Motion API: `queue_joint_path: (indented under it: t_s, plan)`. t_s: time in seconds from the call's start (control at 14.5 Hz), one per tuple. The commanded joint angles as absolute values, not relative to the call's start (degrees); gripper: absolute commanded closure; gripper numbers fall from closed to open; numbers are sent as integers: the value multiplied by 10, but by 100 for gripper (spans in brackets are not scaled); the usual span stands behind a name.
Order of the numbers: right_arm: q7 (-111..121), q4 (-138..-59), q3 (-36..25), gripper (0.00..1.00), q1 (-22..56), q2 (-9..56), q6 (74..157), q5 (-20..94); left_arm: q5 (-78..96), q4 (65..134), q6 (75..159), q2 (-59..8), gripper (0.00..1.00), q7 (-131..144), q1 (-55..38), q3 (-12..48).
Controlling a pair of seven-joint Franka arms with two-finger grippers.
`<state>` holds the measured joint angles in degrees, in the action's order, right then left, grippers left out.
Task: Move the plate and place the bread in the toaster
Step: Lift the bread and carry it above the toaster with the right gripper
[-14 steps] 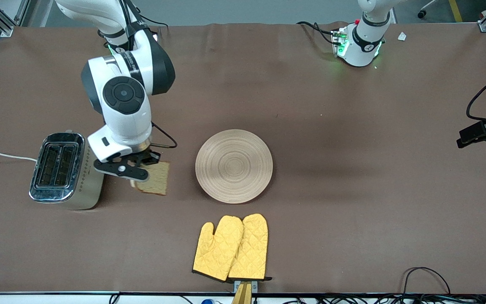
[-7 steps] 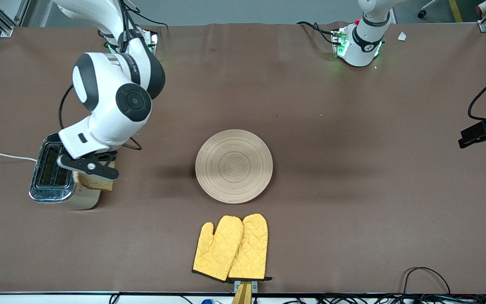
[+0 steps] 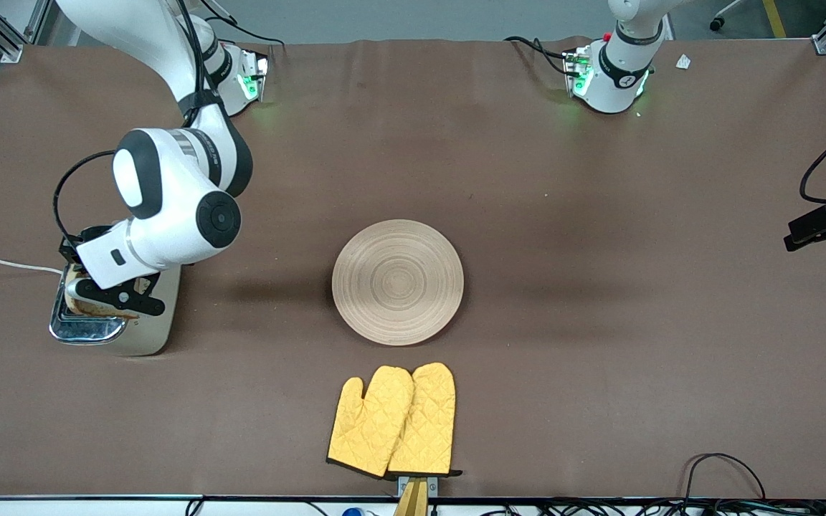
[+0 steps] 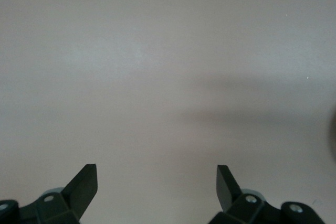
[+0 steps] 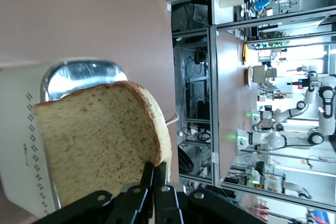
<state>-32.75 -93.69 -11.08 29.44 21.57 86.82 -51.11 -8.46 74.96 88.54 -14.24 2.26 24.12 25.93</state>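
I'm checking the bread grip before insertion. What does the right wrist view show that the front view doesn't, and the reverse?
Only the right wrist view shows the right gripper shut on the bread, pinching its crust edge. Only the front view shows the plate at mid-table, the yellow oven mitts nearer the camera, and the left arm waiting. Both show the bread over the toaster, not yet dropped into a slot.

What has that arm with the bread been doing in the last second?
The right gripper, shut on the bread, has carried the slice from the table beside the toaster toward the right arm's end and now holds it over the toaster's chrome top. The slice is not yet down in a slot. The plate, the yellow oven mitts and the waiting, open left gripper have not moved.
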Motion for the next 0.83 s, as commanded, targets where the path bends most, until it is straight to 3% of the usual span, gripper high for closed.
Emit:
queue_joint_path:
  t_s: [0.0, 0.76]
  plan:
    - [-328, -972, -107, 100, 293, 202, 864, -533, -98, 751, 858, -131, 0, 15, 250, 262]
    - [-324, -1008, -112, 100, 284, 156, 844, -554, -91, 758, 856, -94, 0, 23, 228, 245]
